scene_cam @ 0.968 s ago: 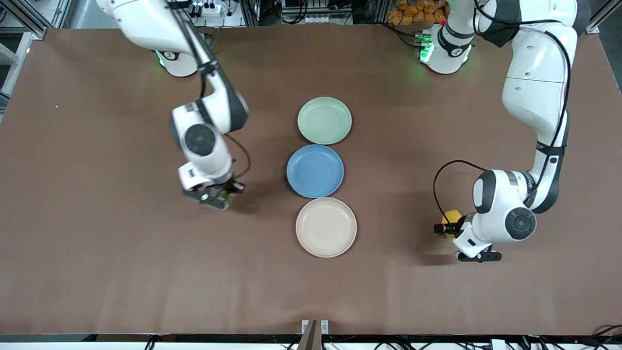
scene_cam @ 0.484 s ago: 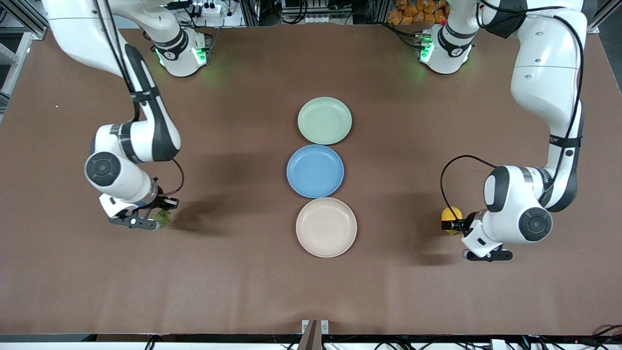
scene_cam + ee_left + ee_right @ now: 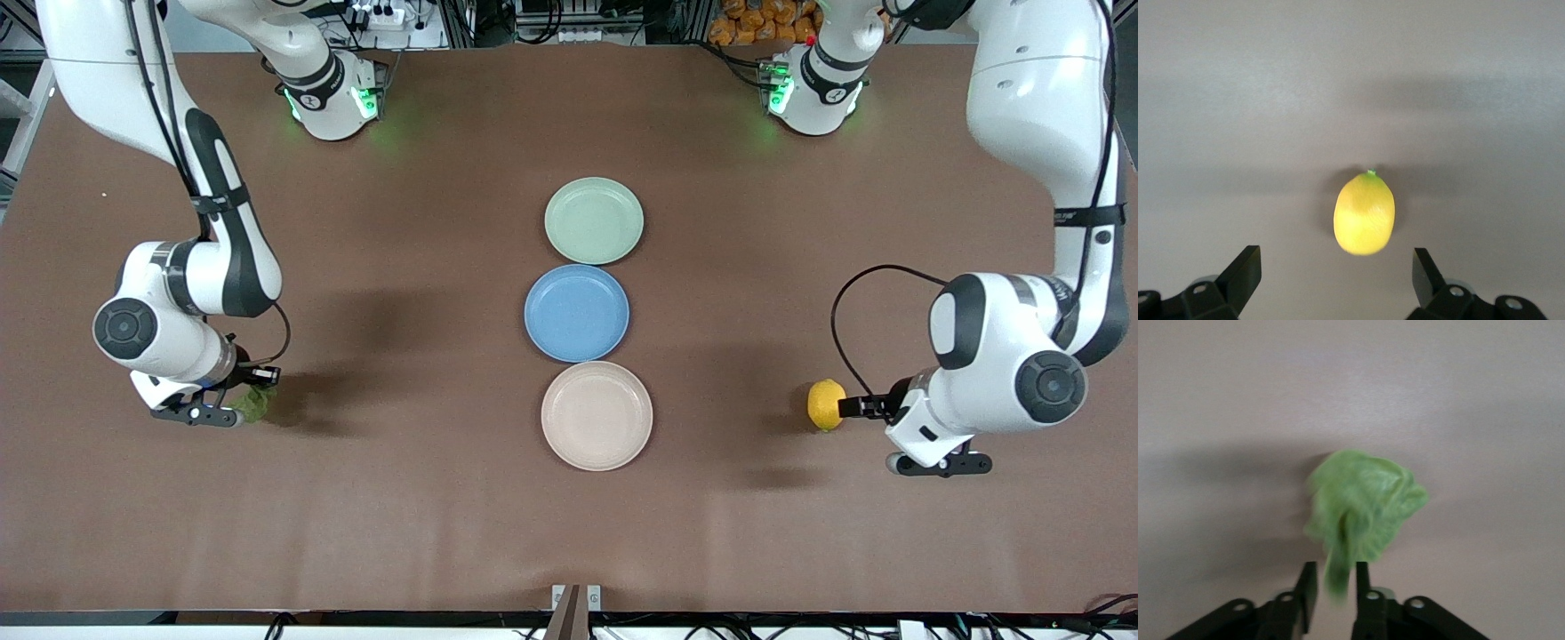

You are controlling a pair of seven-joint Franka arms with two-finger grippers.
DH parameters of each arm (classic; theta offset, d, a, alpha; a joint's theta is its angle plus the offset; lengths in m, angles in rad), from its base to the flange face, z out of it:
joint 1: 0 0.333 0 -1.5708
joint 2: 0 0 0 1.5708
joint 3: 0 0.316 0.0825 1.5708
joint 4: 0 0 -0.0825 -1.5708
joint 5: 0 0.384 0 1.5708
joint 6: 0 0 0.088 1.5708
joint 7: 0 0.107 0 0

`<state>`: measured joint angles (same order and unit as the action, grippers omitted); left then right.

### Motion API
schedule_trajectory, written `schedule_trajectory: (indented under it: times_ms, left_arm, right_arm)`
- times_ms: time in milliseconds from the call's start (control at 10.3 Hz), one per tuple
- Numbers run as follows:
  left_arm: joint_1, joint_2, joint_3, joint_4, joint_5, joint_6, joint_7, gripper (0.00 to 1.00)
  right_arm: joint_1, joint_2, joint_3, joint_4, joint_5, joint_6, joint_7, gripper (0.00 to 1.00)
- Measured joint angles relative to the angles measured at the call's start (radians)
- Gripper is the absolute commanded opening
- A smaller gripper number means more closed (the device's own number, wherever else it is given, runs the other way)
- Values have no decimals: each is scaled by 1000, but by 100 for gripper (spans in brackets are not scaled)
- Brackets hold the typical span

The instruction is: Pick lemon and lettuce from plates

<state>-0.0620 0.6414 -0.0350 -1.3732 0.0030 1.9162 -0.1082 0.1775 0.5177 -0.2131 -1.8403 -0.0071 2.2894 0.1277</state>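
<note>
Watching the front view, I see the small bright yellow oval lemon lying on the bare brown table at the frame's right, well apart from the three round plates stacked down the centre: pale mint green plate, blue plate, beige-cream plate, all empty. My left gripper has its fingers spread wide, the lemon lying clear between and ahead of them, untouched. My right gripper, at the frame's left, has its fingers opening, letting go of the ruffled dark green lettuce.

Risks, as I judge them: the lemon is round and free, so a nudge from the left arm could roll it. The lettuce hangs by a thin flap; a fast move could tear it or let it slip, and on opening it may cling to a finger.

Room looks generous: open table surrounds both arms, though each works toward its own end's edge, so I would avoid drifting outward.
</note>
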Motion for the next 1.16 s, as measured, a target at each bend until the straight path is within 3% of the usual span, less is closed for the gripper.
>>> schedule_trajectory:
  times_ms: [581,871,1161]
  left_arm:
    - [45,-128,-3,-8,0,-76,50,100]
    - [43,-257,-12,-62,0,-138,54,100]
    - [31,-383,-15,-119,0,-162,54,100]
  right_arm:
    - [-15,-5,2,-11,29,-2,-29,100]
    - [-41,-92,18,-87,30,-4,-79,100]
    - [-136,-203,140,-214,31,0,-77,100]
